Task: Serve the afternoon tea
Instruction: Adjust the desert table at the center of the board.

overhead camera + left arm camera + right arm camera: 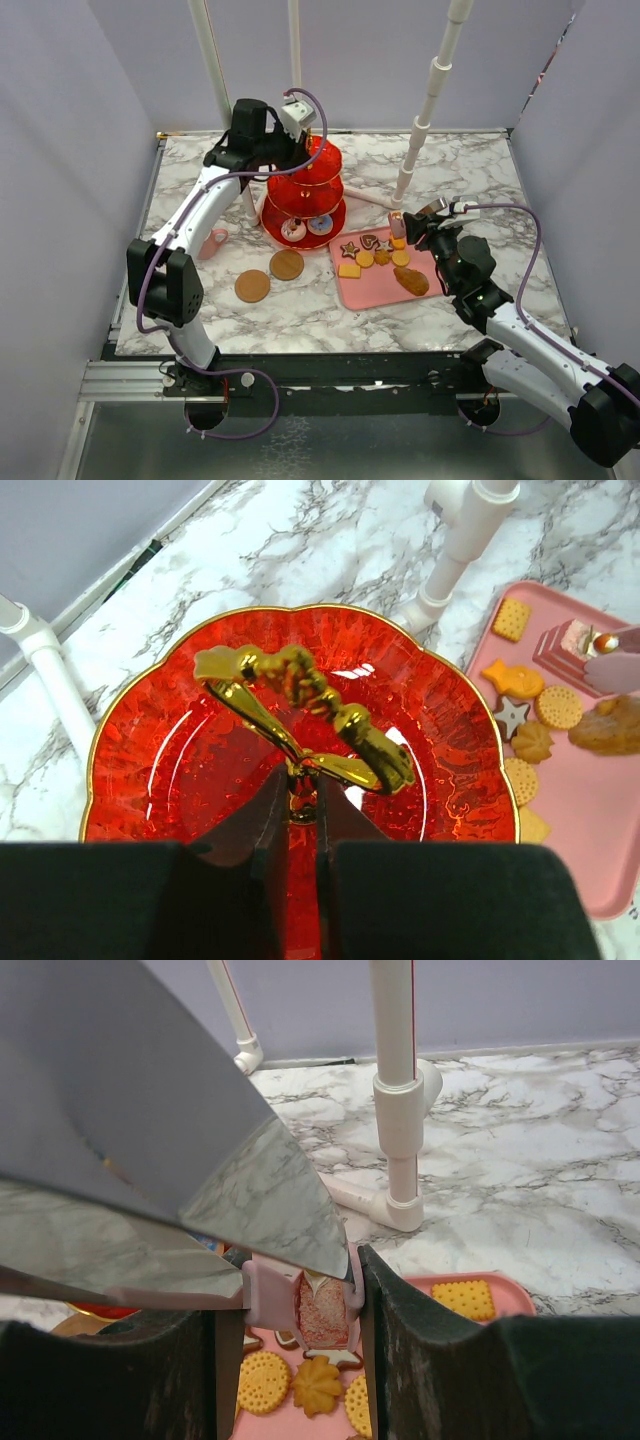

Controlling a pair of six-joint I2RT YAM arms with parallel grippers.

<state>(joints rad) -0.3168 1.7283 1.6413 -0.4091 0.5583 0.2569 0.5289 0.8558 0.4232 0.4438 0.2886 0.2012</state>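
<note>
The translucent red three-tier stand (305, 200) stands at the back middle of the marble table. My left gripper (297, 150) sits over its top plate (180, 750). In the left wrist view this gripper (302, 782) is shut on the stem under the gold finial (300, 705). Right of the stand lies a pink tray (375, 290) with several cookies (365, 258). My right gripper (404, 229) hovers over the tray's far edge, shut on a pink cake slice (325, 1315). A pink mug (213, 243) and two brown coasters (287, 264) (252, 286) lie left of the tray.
White pipe posts (425, 110) (213, 70) rise behind the stand, and one foot (372, 200) runs along the table between stand and tray. Two pastries (305, 227) sit on the stand's lowest tier. Purple walls enclose the table on three sides.
</note>
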